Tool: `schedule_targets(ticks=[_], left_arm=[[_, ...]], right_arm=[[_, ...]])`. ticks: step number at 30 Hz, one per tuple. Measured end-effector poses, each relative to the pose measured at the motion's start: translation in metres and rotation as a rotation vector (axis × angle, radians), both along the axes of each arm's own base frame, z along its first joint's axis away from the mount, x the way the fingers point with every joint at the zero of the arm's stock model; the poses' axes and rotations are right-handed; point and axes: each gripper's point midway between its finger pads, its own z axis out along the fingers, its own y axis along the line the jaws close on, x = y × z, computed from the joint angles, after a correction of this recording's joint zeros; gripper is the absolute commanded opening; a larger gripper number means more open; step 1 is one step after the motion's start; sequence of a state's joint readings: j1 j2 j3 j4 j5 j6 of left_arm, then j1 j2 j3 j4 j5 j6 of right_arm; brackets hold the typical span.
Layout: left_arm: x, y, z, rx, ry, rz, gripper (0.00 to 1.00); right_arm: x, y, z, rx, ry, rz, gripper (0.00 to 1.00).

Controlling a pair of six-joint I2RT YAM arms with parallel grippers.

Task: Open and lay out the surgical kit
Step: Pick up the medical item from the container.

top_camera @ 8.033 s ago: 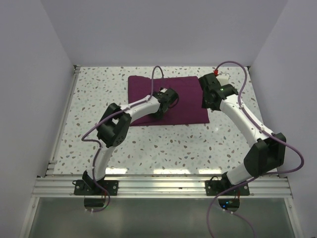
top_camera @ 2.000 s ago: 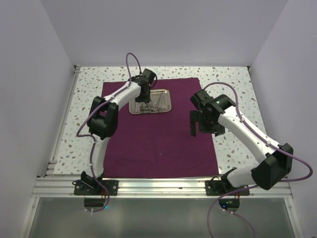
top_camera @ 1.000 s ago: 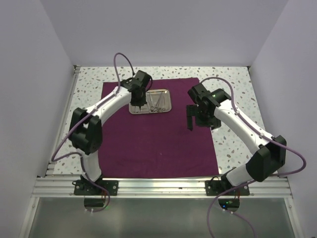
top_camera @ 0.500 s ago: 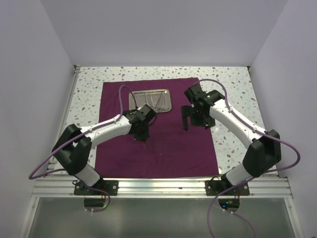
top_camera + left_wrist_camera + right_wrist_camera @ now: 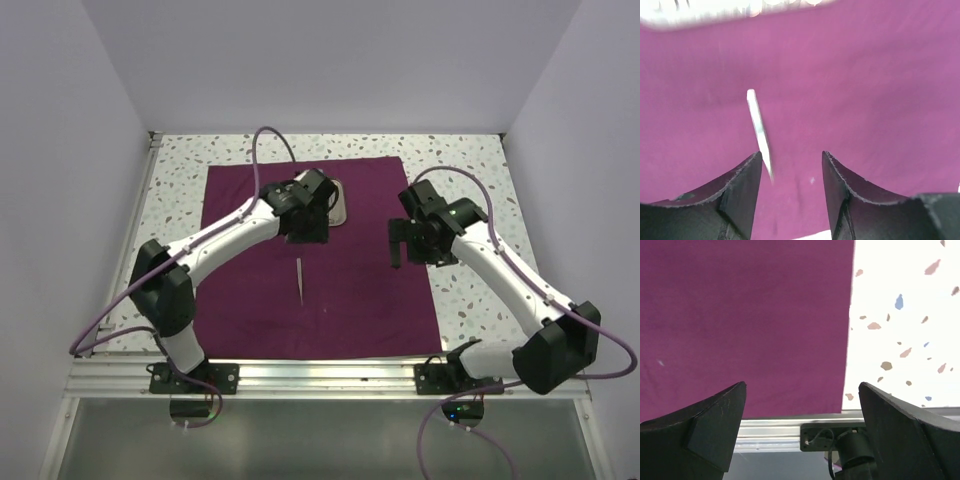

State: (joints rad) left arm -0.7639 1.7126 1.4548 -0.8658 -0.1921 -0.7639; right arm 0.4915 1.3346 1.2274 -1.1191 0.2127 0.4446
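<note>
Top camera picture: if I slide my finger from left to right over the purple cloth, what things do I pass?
thin silver tweezers → shiny steel tray → right gripper, all over the purple cloth.

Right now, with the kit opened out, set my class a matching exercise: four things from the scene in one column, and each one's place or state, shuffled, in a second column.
Things:
1. tweezers
2. steel tray
3. cloth wrap
4. right gripper

Places or states:
A. open, above the cloth's right edge
B. lying loose on the cloth, between the tray and the arm bases
C. spread flat on the table
D. partly hidden by the left arm

Pairs: 1-B, 2-D, 3-C, 4-A.
</note>
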Motion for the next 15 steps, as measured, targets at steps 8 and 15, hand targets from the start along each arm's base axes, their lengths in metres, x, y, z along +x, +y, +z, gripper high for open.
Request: schedule_targets(ticks=[8,15], left_arm=[[0.093,0.028,0.025,0.074,-0.114,0.059,0.43],[0.168,0.072,-0.021,0.188,-0.088,0.114,0.36]], right_arm=[[-0.016,-0.015,0.000,-0.003,-0.004,-0.052,0.98],[-0.024,-0.018,0.009,0.020,-0.025,-0.087,0.98]])
